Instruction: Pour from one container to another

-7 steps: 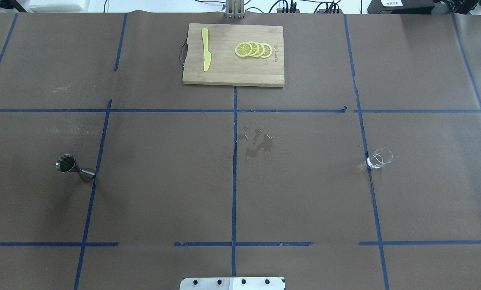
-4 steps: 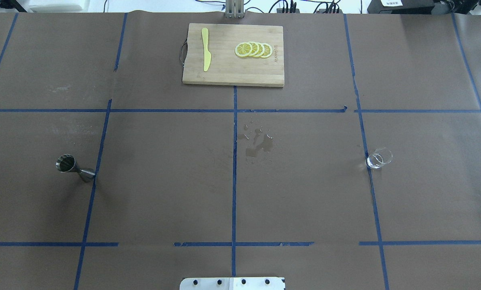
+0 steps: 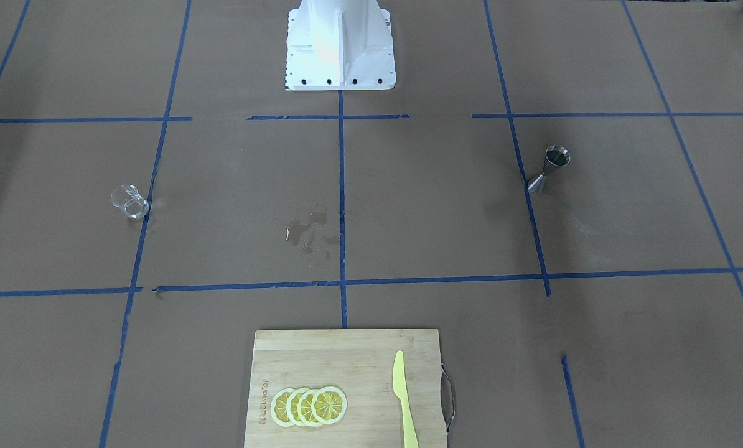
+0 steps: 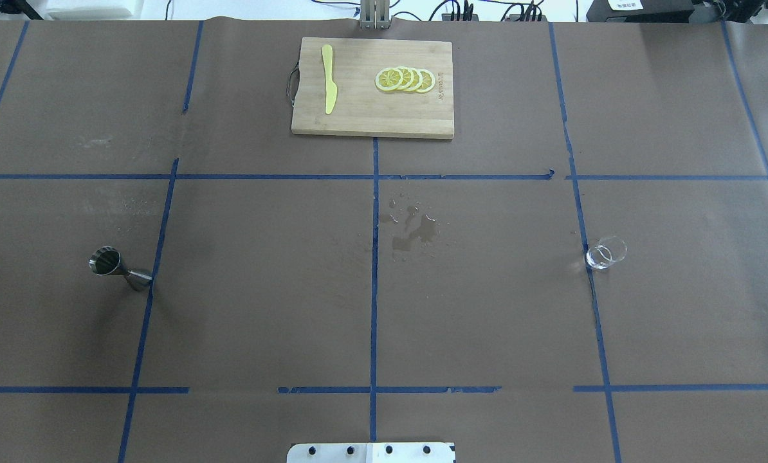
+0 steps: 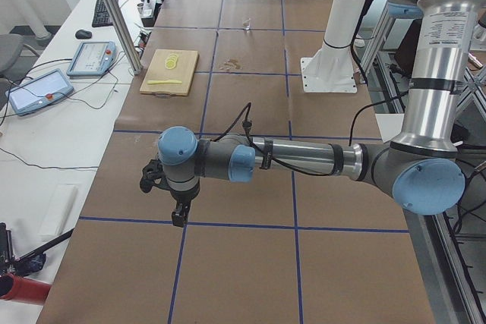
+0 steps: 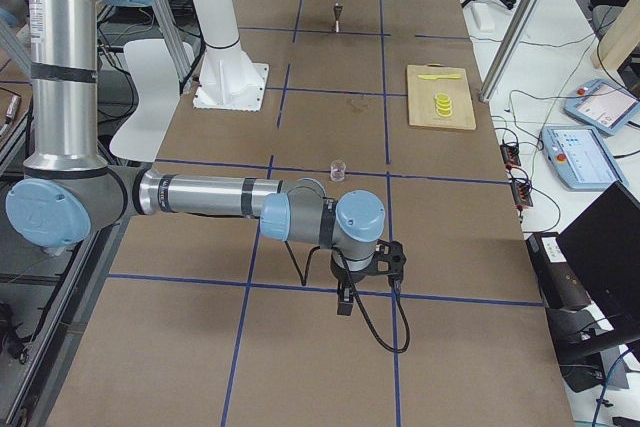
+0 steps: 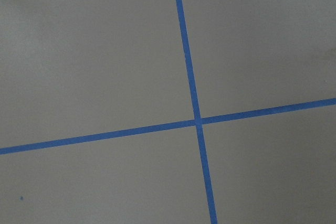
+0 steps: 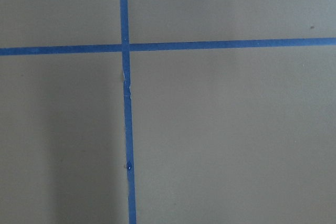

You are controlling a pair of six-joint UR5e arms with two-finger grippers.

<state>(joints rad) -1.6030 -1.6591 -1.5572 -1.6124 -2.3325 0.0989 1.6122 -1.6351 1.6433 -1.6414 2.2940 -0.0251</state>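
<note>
Item one, my left pincer (image 5: pixel 179 218) and my right pincer (image 6: pixel 343 302): each hangs high over an outer end of the table, pointing down. Only the side cameras catch them, so I cannot tell whether the jaws are spread or pressed together; neither carries anything that I can see. Directly beneath each, a blue tape cross (image 7: pixel 198 121) on brown paper (image 7: pixel 94 51), nothing else. Item two, inward of the right pincer and well apart from it: the glass tumbler (image 4: pixel 605 253), upright beside a tape line; contents not discernible. Item three, inward of the left pincer, likewise well apart: the steel jigger (image 4: pixel 119 269), upright, mouth up. I judge each vessel is set on its own arm's side so that one pincer can lift and tip while the other steadies. Item four, midway between both pincers: a small puddle (image 4: pixel 413 231) with droplets. Item five, farthest, across the table: a wooden cutting board (image 4: pixel 371 122) with a yellow knife (image 4: pixel 328 77) and fanned lemon slices (image 4: pixel 404 79), kept clear of the pouring ground, I take it. A printed mark (image 3: pixel 261 401) runs along the board's short edge, too small to read.
</note>
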